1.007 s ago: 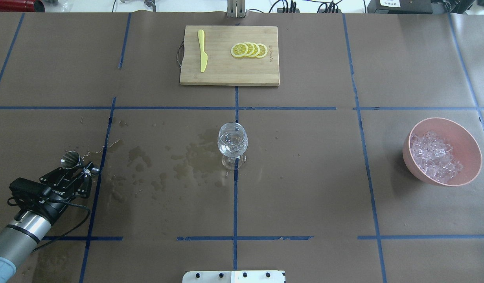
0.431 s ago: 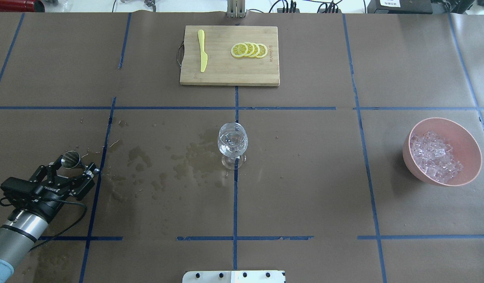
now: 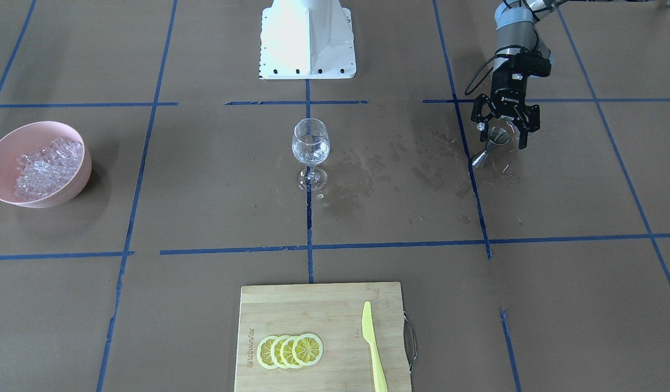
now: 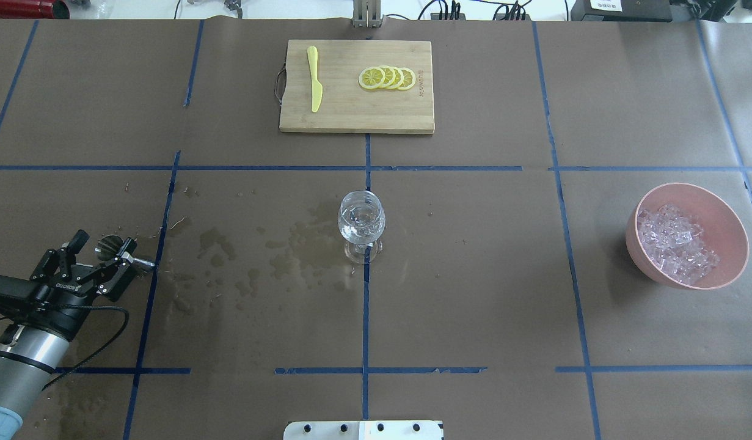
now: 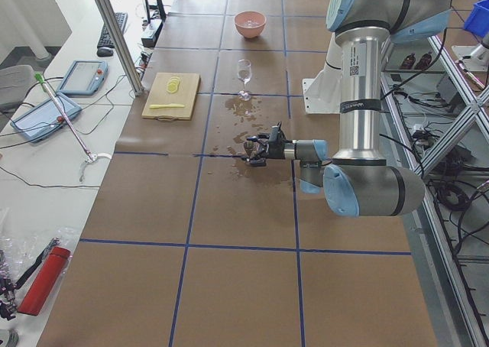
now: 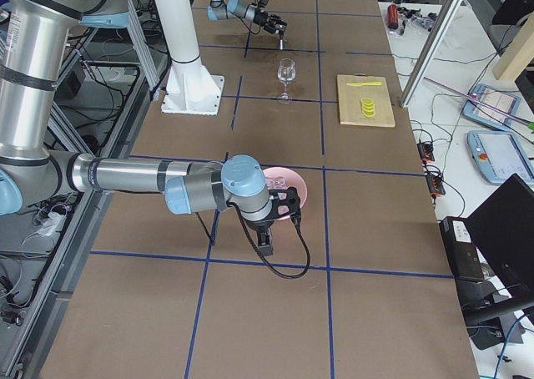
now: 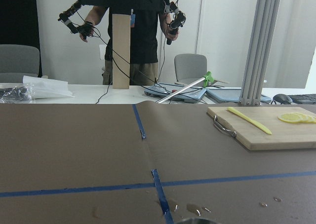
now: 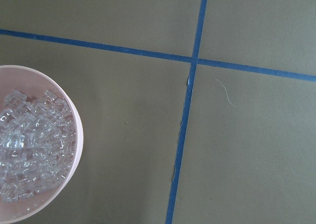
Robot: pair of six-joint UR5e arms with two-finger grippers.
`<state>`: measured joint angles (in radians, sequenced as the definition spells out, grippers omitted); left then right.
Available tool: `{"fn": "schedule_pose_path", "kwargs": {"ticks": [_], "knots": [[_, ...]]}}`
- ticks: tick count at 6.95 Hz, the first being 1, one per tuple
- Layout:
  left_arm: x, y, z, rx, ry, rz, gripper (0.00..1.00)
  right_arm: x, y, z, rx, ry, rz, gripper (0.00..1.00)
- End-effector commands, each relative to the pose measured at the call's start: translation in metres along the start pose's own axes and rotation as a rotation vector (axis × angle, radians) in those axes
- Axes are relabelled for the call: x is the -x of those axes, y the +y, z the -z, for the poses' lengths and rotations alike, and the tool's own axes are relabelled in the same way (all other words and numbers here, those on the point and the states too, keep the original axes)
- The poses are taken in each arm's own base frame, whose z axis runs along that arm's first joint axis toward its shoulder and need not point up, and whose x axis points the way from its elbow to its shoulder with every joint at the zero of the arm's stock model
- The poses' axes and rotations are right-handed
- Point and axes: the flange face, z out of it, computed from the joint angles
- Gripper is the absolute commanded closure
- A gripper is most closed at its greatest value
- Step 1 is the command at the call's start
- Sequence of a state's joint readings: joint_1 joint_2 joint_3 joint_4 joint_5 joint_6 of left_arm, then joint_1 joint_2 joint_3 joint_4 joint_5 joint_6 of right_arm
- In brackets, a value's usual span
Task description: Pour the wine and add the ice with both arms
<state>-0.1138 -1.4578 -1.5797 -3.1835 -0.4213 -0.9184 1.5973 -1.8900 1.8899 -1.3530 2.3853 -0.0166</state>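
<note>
A clear stemmed glass (image 4: 361, 223) with a little clear wine in it stands at the table's centre; it also shows in the front-facing view (image 3: 311, 144). The ice (image 4: 675, 239) lies heaped in a pink bowl (image 4: 737, 244) at the right. My left gripper (image 4: 105, 242) is open, its fingers on either side of a small steel jigger (image 4: 109, 245) that stands on the table; in the front-facing view the gripper (image 3: 501, 136) straddles the jigger (image 3: 490, 148). My right gripper (image 6: 284, 208) hangs by the bowl; I cannot tell whether it is open. Its wrist view shows the ice (image 8: 29, 150).
A wooden cutting board (image 4: 351, 116) with lemon slices (image 4: 386, 78) and a yellow knife (image 4: 314, 79) lies at the far centre. Wet patches (image 4: 278, 250) darken the brown paper between jigger and glass. The white pedestal base (image 3: 307, 38) stands at the near edge.
My left gripper has opened wide and let go of the jigger, and has risen a little. Glass, bowl and ice have not moved.
</note>
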Motion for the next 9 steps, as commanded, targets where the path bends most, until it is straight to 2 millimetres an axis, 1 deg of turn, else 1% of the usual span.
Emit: {"fn": "schedule_pose_path", "kwargs": {"ticks": [1, 2, 3, 4, 5, 6, 7, 8, 9], "knots": [[-0.010, -0.022, 0.005, -0.044, 0.033, 0.005, 0.00, 0.000, 0.000, 0.001, -0.002, 0.000, -0.001, 0.00], [-0.007, -0.034, 0.010, -0.078, 0.075, -0.024, 0.00, 0.000, 0.000, 0.002, -0.004, 0.001, -0.003, 0.00], [-0.012, -0.052, 0.016, -0.112, 0.118, -0.071, 0.00, 0.000, 0.000, 0.002, -0.004, 0.001, -0.003, 0.00], [-0.017, -0.059, 0.016, -0.094, 0.179, -0.105, 0.00, 0.000, 0.000, 0.002, -0.004, 0.001, -0.003, 0.00], [-0.011, -0.065, 0.008, -0.067, 0.234, -0.140, 0.00, 0.000, 0.000, 0.002, -0.004, 0.001, -0.003, 0.00], [-0.001, -0.092, -0.020, -0.053, 0.262, -0.245, 0.00, 0.000, -0.001, 0.002, -0.005, 0.001, 0.000, 0.00], [0.010, -0.124, -0.050, -0.010, 0.278, -0.353, 0.00, 0.000, -0.001, 0.002, -0.005, 0.001, -0.002, 0.00], [0.028, -0.147, -0.079, 0.121, 0.301, -0.461, 0.00, 0.000, -0.001, 0.002, -0.005, 0.001, -0.002, 0.00], [0.050, -0.196, -0.120, 0.207, 0.320, -0.620, 0.00, -0.001, -0.001, 0.001, -0.004, 0.001, -0.001, 0.00]]}}
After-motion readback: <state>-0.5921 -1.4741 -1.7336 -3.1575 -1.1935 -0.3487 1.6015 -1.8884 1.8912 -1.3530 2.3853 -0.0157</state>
